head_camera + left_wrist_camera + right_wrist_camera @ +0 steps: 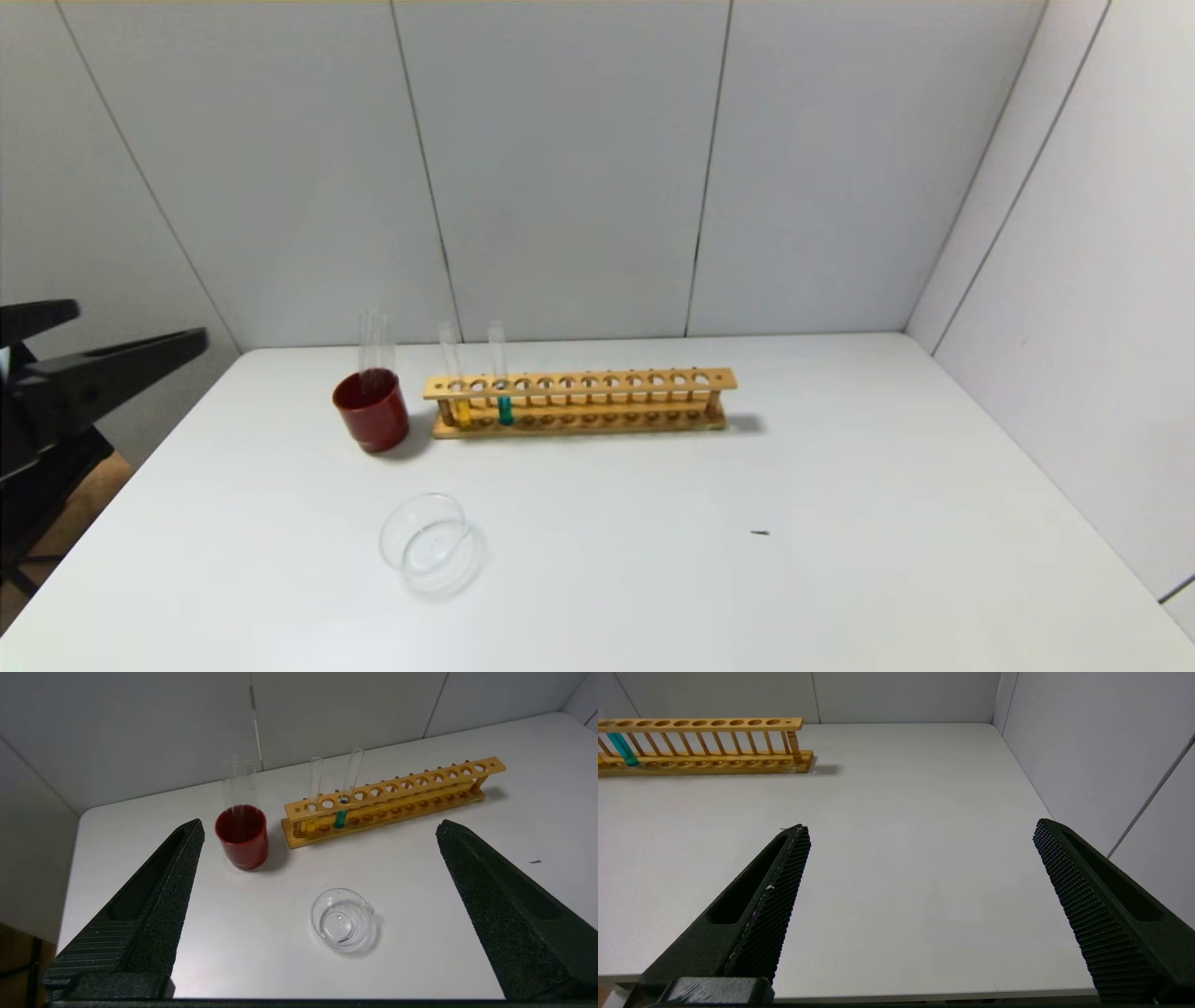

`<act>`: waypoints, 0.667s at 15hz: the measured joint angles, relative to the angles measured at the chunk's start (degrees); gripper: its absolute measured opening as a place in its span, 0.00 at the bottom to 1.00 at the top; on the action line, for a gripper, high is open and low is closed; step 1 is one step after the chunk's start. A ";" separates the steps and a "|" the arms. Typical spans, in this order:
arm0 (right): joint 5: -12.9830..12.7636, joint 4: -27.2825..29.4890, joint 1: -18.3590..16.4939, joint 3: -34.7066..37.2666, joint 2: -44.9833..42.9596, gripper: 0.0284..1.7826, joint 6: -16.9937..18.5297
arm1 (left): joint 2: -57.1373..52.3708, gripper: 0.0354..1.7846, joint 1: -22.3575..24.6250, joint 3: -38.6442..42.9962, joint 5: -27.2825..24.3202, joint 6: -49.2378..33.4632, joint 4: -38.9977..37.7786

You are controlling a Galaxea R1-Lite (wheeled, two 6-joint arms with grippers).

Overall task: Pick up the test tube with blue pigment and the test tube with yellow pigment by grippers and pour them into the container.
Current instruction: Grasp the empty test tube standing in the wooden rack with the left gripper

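The test tube with blue pigment (504, 407) and the test tube with yellow pigment (461, 411) stand upright side by side near the left end of a wooden rack (607, 401). The container (429, 543), a clear shallow dish, sits on the table in front of them. My left gripper (140, 322) is open and empty, off the table's left edge. In the left wrist view the left gripper (321, 826) looks towards the dish (342, 919), the blue tube (341, 819) and the yellow tube (310, 828). My right gripper (920, 828) is open and empty above the table's right front, outside the head view.
A dark red cup (372, 411) holding colourless clear tubes (375, 341) stands just left of the rack. The white table (747, 597) is walled by grey panels behind and on the right. A small dark speck (759, 533) lies right of the middle.
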 joint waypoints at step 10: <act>0.00 0.00 0.00 0.00 0.00 0.98 0.00 | 32.50 0.98 -5.01 0.66 1.66 -0.38 -20.65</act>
